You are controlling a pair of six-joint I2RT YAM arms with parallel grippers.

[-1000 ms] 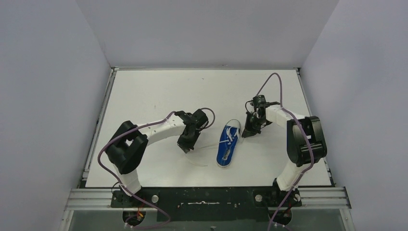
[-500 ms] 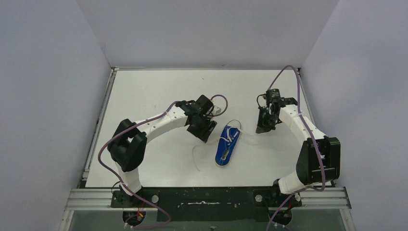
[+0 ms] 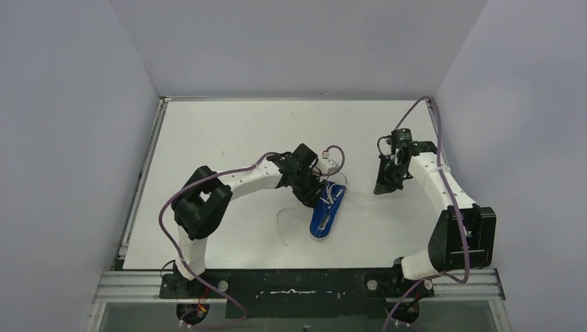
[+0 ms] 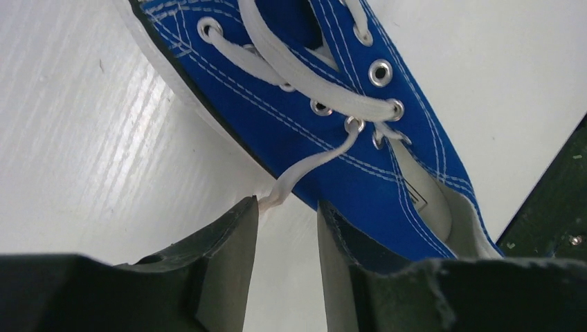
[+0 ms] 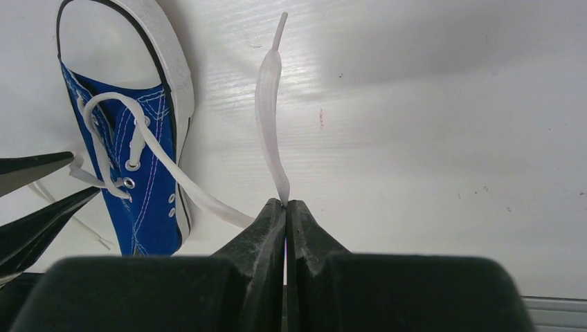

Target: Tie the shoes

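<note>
The blue shoe with a white sole rim lies mid-table, heel toward the arms. My left gripper hangs over its left side near the eyelets. In the left wrist view the gripper is open with bare table in the gap. One white lace runs from an eyelet down to the tip of the left finger. The shoe fills the top of that view. My right gripper is shut on the other lace, to the right of the shoe. That lace's free end sticks out in the air beyond the fingertips.
A loose stretch of lace curls on the white table left of the shoe. Grey walls enclose the table on three sides. The left gripper's fingers show at the left edge of the right wrist view.
My left gripper has moved right, up to the shoe, and its jaws have opened. The right gripper has drawn away to the right, still shut on its lace.
</note>
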